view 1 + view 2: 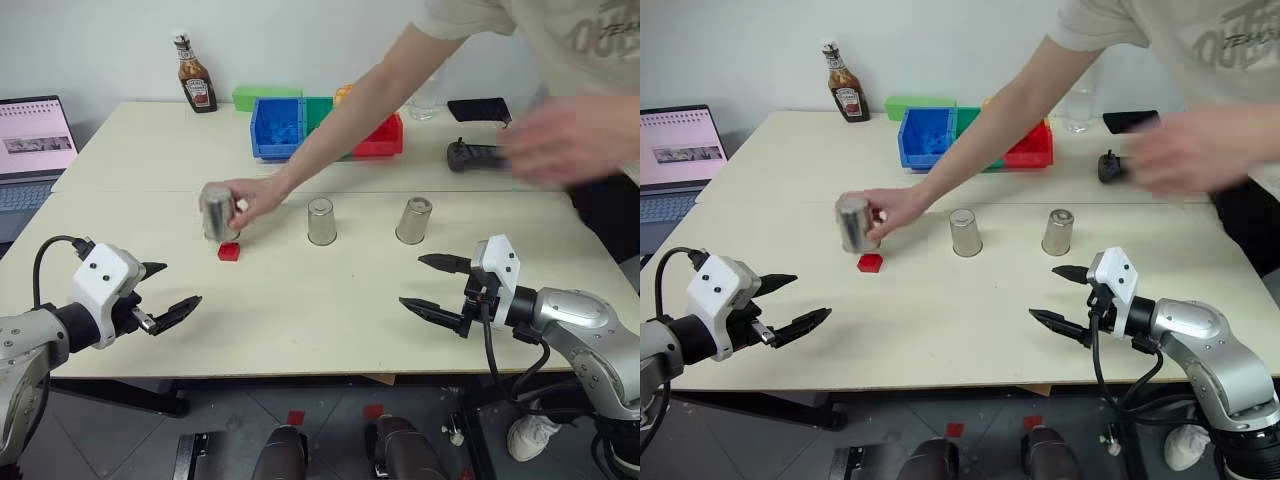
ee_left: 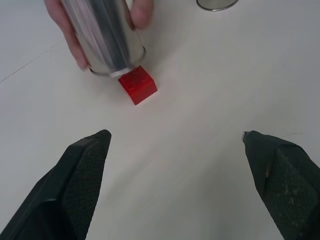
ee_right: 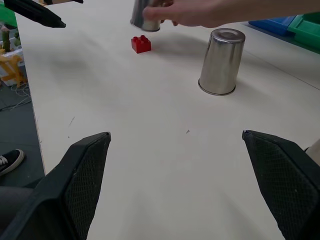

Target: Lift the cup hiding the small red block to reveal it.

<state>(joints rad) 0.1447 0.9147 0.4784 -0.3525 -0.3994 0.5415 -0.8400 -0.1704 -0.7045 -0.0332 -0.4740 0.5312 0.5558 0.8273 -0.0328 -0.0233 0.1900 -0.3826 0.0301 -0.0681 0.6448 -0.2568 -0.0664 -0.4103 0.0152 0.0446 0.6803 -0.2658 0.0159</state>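
A person's hand (image 1: 255,203) tilts a shiny silver metal cup (image 1: 217,212) just beside the exposed small red plastic block (image 1: 229,251) on the pale desk (image 1: 330,300); both black two-fingered end effectors, left (image 1: 172,292) and right (image 1: 433,285), hover wide open and should wait, tracking that cup.

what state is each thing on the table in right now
left cup: tilted, held by a person's hand
small red block: uncovered on the table
middle cup: upside down
right cup: upside down
left gripper: open, empty
right gripper: open, empty
laptop: open, screen lit
ketchup bottle: upright
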